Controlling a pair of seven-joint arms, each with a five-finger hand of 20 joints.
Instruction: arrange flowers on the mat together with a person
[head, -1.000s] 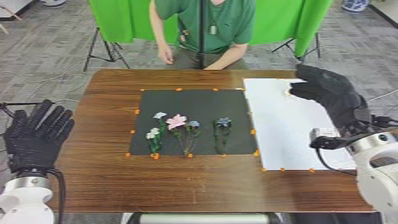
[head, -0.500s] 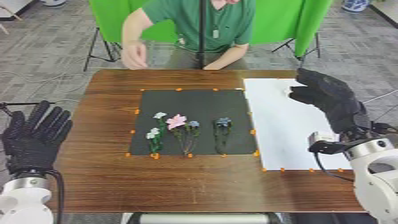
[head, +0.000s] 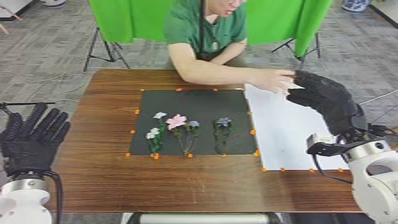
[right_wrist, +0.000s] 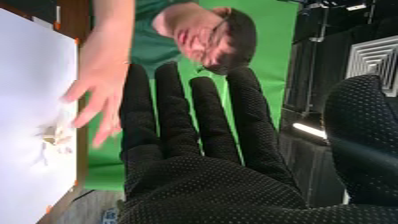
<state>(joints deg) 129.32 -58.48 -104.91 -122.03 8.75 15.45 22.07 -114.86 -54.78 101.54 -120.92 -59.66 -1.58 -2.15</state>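
Over the far part of the white sheet, my right hand (head: 327, 97) has its fingers straight; the right wrist view shows its gloved palm (right_wrist: 213, 185). My left hand (head: 32, 145) lies open at the left side, fingers spread. On the black mat (head: 200, 97) are white flowers (head: 154, 133) with green stems, a pink flower (head: 176, 121), a small bluish flower (head: 194, 124) and a darker blue flower (head: 223, 121). A person's hand (head: 269, 79) is beside my right fingertips, near a pale flower (right_wrist: 58, 137) on the white sheet; whether it touches the flower, I cannot tell.
The white sheet (head: 289, 135) lies right of the mat on the brown table (head: 107, 175). The person's forearm (head: 213, 74) crosses the table's far edge, close to my right hand. Orange markers line the mat and sheet.
The person's arm has swung from the far edge across to the white sheet by my right hand. My right hand has shifted slightly to the left. The flowers on the mat have not moved.
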